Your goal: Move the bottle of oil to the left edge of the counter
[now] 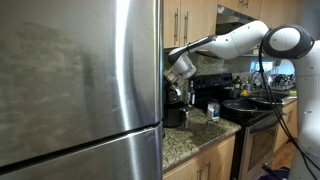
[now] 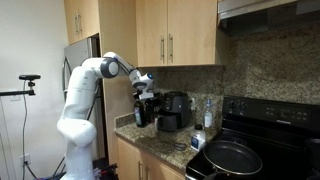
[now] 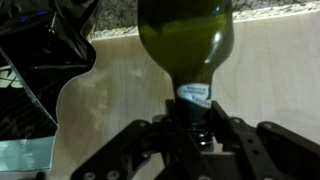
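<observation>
The bottle of oil (image 3: 185,35) is dark green glass with a small label on its narrow neck. In the wrist view my gripper (image 3: 192,112) is shut on the neck just below the label. In an exterior view my gripper (image 2: 144,88) holds the bottle (image 2: 139,112) upright by its top at the left end of the speckled granite counter (image 2: 160,146), close to the wooden side wall. Whether its base touches the counter is not visible. In an exterior view my gripper (image 1: 178,70) shows just past the fridge, and the bottle is mostly hidden there.
A black air fryer (image 2: 176,110) stands right next to the bottle. A small clear jar (image 2: 199,140) stands near the black stove (image 2: 268,120), which carries a pan (image 2: 232,157). A large steel fridge (image 1: 80,90) blocks much of an exterior view. Wooden cabinets (image 2: 180,35) hang above.
</observation>
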`<action>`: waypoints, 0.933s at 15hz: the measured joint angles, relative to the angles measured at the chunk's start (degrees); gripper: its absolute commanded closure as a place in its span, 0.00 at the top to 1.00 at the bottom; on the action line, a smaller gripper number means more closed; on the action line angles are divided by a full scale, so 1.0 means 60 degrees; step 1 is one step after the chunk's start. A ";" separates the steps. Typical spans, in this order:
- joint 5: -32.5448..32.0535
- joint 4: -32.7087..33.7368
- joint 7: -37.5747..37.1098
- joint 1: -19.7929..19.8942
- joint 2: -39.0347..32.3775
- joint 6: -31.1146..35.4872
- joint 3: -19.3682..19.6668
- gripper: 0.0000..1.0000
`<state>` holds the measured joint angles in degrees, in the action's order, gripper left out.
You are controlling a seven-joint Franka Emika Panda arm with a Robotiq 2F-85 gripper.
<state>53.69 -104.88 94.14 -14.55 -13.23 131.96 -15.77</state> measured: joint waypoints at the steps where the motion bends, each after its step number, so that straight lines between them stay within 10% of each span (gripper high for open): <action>1: 0.0341 0.0053 0.0367 0.0010 -0.0108 0.0033 -0.0035 0.06; 14: 0.5227 0.0156 0.4735 0.0037 -0.0851 0.0488 -0.0215 0.06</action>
<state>85.06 -103.95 122.55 -14.33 -18.33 134.89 -17.06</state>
